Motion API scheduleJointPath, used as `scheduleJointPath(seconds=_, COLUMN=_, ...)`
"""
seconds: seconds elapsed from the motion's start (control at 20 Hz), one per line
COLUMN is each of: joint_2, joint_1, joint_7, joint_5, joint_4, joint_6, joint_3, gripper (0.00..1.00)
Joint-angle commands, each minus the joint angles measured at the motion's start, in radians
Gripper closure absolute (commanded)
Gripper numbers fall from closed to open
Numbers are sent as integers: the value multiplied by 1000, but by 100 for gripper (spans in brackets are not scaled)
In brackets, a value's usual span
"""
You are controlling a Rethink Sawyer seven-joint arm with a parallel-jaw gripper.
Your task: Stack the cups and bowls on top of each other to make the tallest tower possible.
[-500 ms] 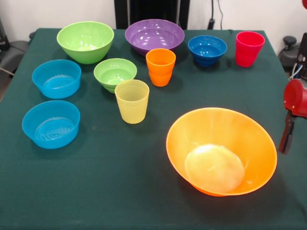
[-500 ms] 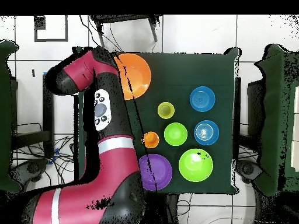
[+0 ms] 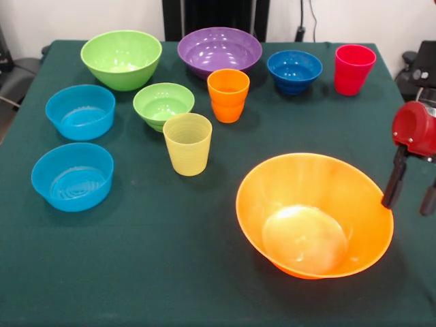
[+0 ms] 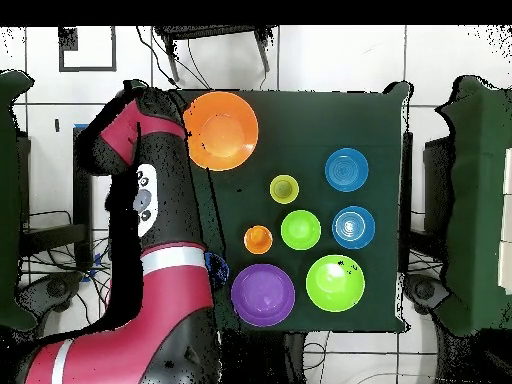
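My gripper (image 3: 411, 193) hangs open and empty at the right edge, its left finger (image 3: 394, 180) just outside the right rim of the huge orange bowl (image 3: 313, 214) (image 4: 221, 130). All pieces stand apart on the table; no tower stands. Back row: large green bowl (image 3: 121, 58), purple bowl (image 3: 219, 49), dark blue bowl (image 3: 294, 70), red cup (image 3: 353, 68). Nearer stand the orange cup (image 3: 228, 95), small green bowl (image 3: 163, 103), yellow cup (image 3: 187, 143) and two light blue bowls (image 3: 80, 110) (image 3: 72, 175). In the overhead view the arm (image 4: 165, 250) hides the gripper and red cup.
The dark green table (image 3: 170, 272) ends close to the gripper's right. The pedestal's black column (image 3: 214, 17) stands behind the purple bowl. Dark equipment (image 3: 419, 68) sits off the table's right side.
The gripper has moved left toward the orange bowl's right rim, and both fingers now show. In the overhead view the arm has swung off the orange bowl.
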Motion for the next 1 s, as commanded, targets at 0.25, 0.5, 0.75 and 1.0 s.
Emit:
scheduleJointPath(seconds=0.25, joint_2=71, joint_1=115, joint_7=57, joint_5=-149, joint_4=133, joint_6=-46, joint_3=-154, gripper=0)
scheduleJointPath(seconds=0.5, joint_2=108, joint_1=156, joint_7=144, joint_5=-128, joint_4=125, joint_6=-49, joint_3=-212, gripper=0)
scheduleJointPath(seconds=0.75, joint_2=120, joint_1=152, joint_7=184, joint_5=-57, joint_4=150, joint_6=-83, joint_3=-202, gripper=0)
scheduleJointPath(seconds=1.0, joint_2=144, joint_1=170, joint_7=231, joint_5=-31, joint_4=138, joint_6=-118, joint_3=-215, gripper=0)
